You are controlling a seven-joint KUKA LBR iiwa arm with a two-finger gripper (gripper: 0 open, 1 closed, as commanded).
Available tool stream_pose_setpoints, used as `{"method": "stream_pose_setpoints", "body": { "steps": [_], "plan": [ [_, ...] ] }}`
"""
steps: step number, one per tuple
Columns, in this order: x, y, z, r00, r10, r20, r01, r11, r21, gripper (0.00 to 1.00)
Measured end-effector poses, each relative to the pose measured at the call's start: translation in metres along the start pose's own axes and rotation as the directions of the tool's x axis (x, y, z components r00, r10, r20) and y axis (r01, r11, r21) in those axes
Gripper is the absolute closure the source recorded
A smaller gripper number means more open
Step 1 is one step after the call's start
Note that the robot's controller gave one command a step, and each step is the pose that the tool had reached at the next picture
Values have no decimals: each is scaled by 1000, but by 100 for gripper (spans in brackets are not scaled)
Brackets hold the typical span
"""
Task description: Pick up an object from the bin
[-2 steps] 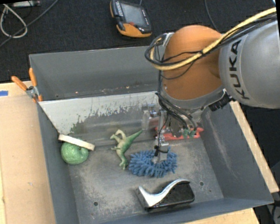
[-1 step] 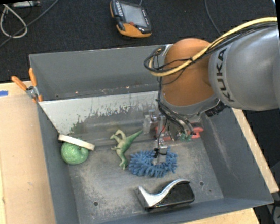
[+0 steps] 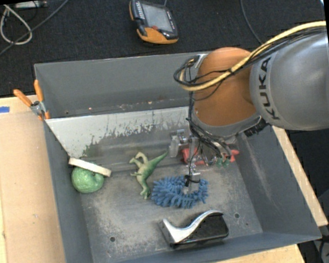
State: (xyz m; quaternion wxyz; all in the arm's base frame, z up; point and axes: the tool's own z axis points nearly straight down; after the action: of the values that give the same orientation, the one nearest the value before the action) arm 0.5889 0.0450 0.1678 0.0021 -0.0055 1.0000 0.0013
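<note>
My gripper [image 3: 191, 180] hangs in the middle of the bin, its tip down on the upper right part of a blue shaggy mop-like piece [image 3: 174, 194]. To the left of that piece a green toy dinosaur [image 3: 144, 170] stands with its tail pointing right. In front of the gripper, near the bin's front wall, lies a black and silver stapler-like tool [image 3: 195, 228]. A small red thing [image 3: 187, 154] peeks out beside the gripper's body at the back.
A green ball with a cream stick across its top [image 3: 88, 179] rests at the left wall. The arm's orange cover and cables hang over the bin's back right part.
</note>
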Motion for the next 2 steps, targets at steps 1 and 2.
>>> {"method": "stream_pose_setpoints", "body": {
  "steps": [1, 2],
  "plan": [
    [-20, 1, 31, 995, 104, -10, -104, 995, 2, 0],
    [-18, 13, 65, 1000, 29, -2, -29, 1000, 0, 0]
  ]
}}
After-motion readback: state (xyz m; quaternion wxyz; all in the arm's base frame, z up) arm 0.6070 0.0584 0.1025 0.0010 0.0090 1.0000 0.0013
